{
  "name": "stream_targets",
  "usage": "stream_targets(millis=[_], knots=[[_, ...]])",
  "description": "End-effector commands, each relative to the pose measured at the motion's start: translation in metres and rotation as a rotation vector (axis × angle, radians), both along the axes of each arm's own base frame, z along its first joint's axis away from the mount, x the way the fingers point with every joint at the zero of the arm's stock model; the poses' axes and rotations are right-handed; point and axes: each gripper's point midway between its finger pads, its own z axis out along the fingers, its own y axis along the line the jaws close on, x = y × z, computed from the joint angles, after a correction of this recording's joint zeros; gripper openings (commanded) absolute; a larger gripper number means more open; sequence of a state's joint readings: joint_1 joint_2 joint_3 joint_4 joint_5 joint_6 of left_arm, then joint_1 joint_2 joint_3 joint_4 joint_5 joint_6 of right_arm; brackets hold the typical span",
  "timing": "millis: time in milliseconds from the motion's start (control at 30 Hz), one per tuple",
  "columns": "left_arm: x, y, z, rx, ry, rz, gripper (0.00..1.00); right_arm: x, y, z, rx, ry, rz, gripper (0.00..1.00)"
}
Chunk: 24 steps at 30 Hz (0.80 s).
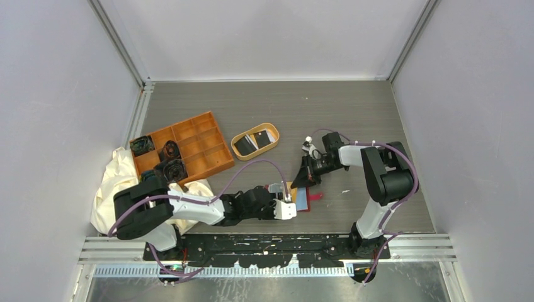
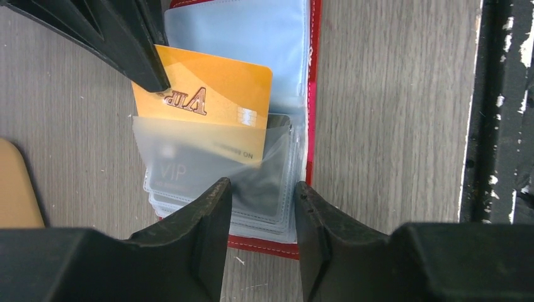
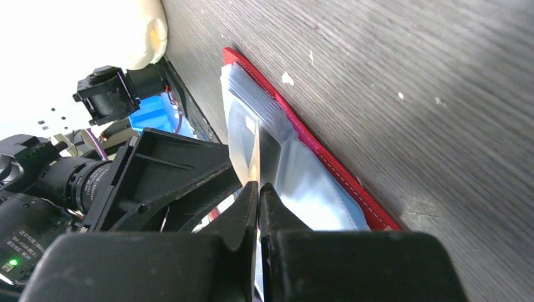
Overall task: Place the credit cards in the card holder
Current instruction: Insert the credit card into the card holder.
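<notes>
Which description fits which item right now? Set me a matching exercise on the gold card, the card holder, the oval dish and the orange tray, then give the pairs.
Items:
1. gold card
2. card holder
3. oval dish
4. orange tray

Descriptions:
A. holds loose dark and pale cards
B. lies open, red cover down
C. partly inside a clear sleeve
D. sits next to the white cloth

Pairs: 1-C, 2-B, 3-A, 4-D

Orange tray (image 1: 203, 148), tan dish (image 1: 254, 155), perhaps cloth (image 1: 115, 182)
</notes>
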<state>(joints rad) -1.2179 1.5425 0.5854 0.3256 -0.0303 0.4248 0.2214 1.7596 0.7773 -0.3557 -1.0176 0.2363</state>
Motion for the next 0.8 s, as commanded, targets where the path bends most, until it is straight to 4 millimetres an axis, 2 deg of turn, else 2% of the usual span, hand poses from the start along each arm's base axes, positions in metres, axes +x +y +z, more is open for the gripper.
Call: stream_targets(millis=[0, 233, 400, 467, 600, 700, 767], knots=[[0.017, 0.004, -0.004, 0.002, 0.000, 0.088, 0.40, 0.012, 0.007, 0.011, 0.037, -0.064, 0.030, 0.08], [0.039, 0.012, -0.002, -0.045, 0.051, 0.152, 0.38, 0.028, 0.011, 0.012, 0.039, -0.089, 0.034, 0.08], [0.047, 0.016, 0.009, -0.103, 0.051, 0.178, 0.40, 0.042, 0.015, 0.007, 0.037, -0.099, 0.023, 0.08], [0.040, 0.013, 0.020, -0.157, 0.081, 0.168, 0.42, 0.043, 0.019, 0.004, 0.043, -0.101, 0.022, 0.09], [0.027, 0.011, 0.058, -0.331, 0.171, 0.202, 0.48, 0.045, 0.028, 0.003, 0.049, -0.128, 0.031, 0.11], [0.016, 0.016, 0.084, -0.483, 0.278, 0.263, 0.53, 0.048, 0.033, 0.003, 0.063, -0.141, 0.031, 0.12], [0.012, 0.023, 0.093, -0.559, 0.368, 0.338, 0.54, 0.050, 0.034, 0.003, 0.072, -0.150, 0.028, 0.12]])
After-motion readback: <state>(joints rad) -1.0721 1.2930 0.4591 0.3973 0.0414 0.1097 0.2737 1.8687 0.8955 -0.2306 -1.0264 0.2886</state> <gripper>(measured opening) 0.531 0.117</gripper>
